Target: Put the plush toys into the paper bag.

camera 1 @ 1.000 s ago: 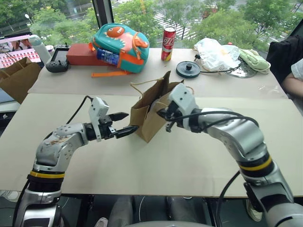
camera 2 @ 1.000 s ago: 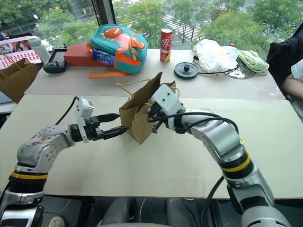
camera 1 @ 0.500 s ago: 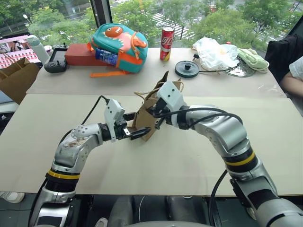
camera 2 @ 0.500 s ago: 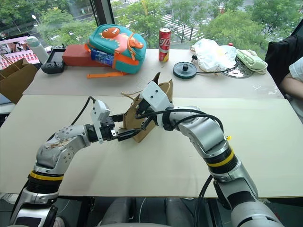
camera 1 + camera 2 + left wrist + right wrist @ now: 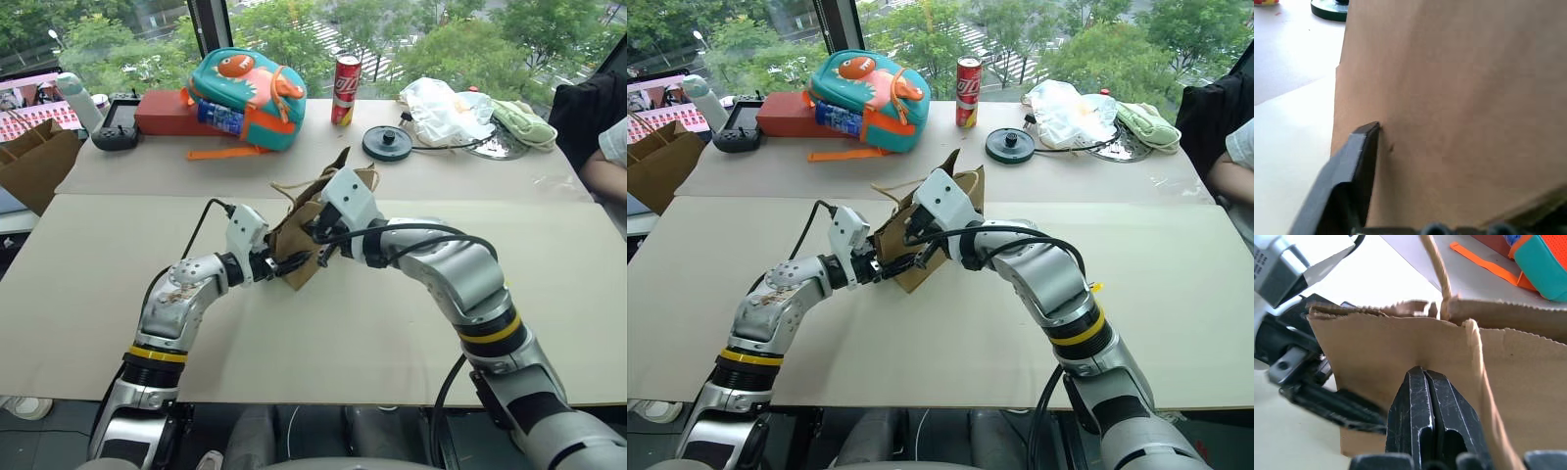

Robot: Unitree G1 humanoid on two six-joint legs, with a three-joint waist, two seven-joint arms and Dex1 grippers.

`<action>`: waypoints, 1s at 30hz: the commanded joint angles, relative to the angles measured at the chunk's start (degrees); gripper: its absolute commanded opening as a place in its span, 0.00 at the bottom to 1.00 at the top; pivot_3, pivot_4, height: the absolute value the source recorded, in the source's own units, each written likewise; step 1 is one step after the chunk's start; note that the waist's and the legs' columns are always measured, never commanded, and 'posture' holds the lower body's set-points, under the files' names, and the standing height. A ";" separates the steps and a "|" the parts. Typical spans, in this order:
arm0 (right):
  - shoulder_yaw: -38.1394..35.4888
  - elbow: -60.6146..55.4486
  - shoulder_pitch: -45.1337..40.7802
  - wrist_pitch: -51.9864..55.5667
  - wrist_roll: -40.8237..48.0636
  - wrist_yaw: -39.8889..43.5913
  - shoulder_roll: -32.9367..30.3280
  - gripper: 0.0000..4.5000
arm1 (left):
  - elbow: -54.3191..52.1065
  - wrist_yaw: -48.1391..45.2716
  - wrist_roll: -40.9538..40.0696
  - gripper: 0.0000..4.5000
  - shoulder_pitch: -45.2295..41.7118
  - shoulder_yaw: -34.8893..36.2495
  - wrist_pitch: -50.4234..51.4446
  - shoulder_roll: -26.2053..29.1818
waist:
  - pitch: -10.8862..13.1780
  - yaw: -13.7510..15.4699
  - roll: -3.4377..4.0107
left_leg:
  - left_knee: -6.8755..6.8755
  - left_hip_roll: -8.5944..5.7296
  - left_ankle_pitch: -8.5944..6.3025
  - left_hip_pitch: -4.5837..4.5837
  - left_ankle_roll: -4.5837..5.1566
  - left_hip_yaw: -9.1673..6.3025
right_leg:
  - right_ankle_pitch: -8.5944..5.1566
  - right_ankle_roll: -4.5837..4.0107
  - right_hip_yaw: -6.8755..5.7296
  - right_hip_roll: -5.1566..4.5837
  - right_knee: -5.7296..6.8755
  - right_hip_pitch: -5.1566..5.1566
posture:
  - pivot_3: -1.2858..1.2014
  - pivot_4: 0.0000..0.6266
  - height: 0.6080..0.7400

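My right gripper is shut and pressed against the paper bag wall below its rim, mid-table. My left gripper straddles the same wall, jaws half closed; whether it grips yet I cannot tell. I should clamp firmly, then spread the mouth gently without tearing.

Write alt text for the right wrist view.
The right end effector, fingers shut, presses against the wall of a brown paper bag. The left end effector reaches in from the left, and a teal backpack lies beyond.
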 commanded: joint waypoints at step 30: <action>-22.12 -22.82 12.96 3.27 17.85 12.72 -9.99 0.00 | 3.43 1.30 -0.73 0.01 -4.19 4.38 -2.89 -4.25 | 0.00 0.40 -0.01 | 0.03 -0.05 0.00 -0.11 0.00 -0.12 | 0.00 0.01 -0.07 -0.02 -0.08 0.04 | 0.52 0.24 0.95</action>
